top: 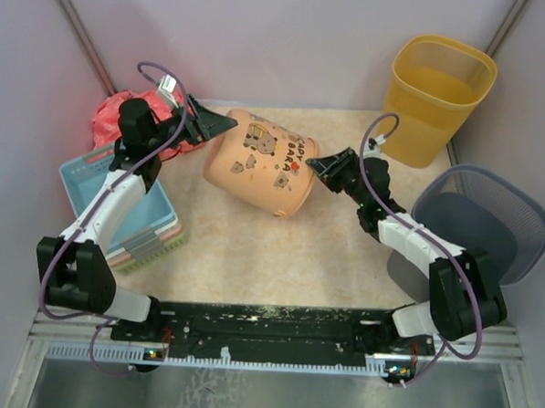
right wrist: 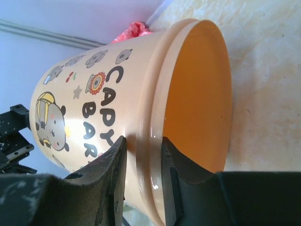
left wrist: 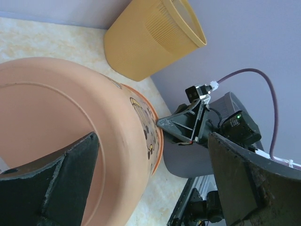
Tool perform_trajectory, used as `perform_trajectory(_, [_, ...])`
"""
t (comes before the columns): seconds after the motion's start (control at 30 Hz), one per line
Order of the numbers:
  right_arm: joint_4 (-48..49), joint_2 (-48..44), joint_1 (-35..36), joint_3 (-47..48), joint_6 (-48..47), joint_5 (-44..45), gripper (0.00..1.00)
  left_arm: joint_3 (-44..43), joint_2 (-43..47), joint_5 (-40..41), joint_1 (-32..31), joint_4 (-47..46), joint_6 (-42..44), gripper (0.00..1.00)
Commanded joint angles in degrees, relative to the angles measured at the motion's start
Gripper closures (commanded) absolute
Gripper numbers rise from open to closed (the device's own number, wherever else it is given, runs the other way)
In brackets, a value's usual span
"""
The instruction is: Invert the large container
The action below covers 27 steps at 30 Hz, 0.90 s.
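Observation:
The large container (top: 261,162) is a peach bucket printed with capybaras. It lies on its side mid-table, its mouth to the right and its base to the left. My right gripper (top: 328,163) is opening around its rim: in the right wrist view (right wrist: 143,141) one finger is inside the mouth and the other outside on the printed wall (right wrist: 94,94). My left gripper (top: 224,124) is open at the bucket's base. In the left wrist view (left wrist: 151,141) one finger lies over the base (left wrist: 61,117) and the other stands off to the side.
A yellow waste bin (top: 438,94) stands upright at the back right. A grey mesh bin (top: 491,220) lies at the right edge. A blue basket (top: 82,171) on stacked trays sits at the left, with a red bag (top: 122,114) behind it.

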<state>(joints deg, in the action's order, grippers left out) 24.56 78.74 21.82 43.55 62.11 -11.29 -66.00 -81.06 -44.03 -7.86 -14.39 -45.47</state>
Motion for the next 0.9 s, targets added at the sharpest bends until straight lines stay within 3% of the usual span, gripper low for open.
perform_trajectory(0.0, [2.02, 2.57, 2.64, -1.10, 1.99, -3.80, 0.69, -2.77, -1.37, -10.67, -6.23, -5.21, -5.85, 0.00])
perform_trajectory(0.3, [0.00, 4.32, 3.35, -2.09, 2.86, -2.18, 0.60, -4.68, -3.91, -9.74, -10.57, -6.51, -6.35, 0.00])
perform_trajectory(0.53, [-4.71, 4.23, 3.75, -1.32, 1.27, -0.33, 0.44, -3.41, -5.43, -8.88, -13.06, -7.78, -6.66, 0.00])
perform_trajectory(0.77, [-12.45, 0.54, 3.63, 0.08, -3.29, 3.39, 0.42, -4.35, -7.09, -9.64, -13.81, -8.33, -6.99, 0.00])
perform_trajectory(0.87, [-19.44, -2.80, 2.94, 1.85, -9.16, 5.65, 0.42, -8.06, -6.67, -9.03, -13.82, -1.60, -1.80, 0.00])
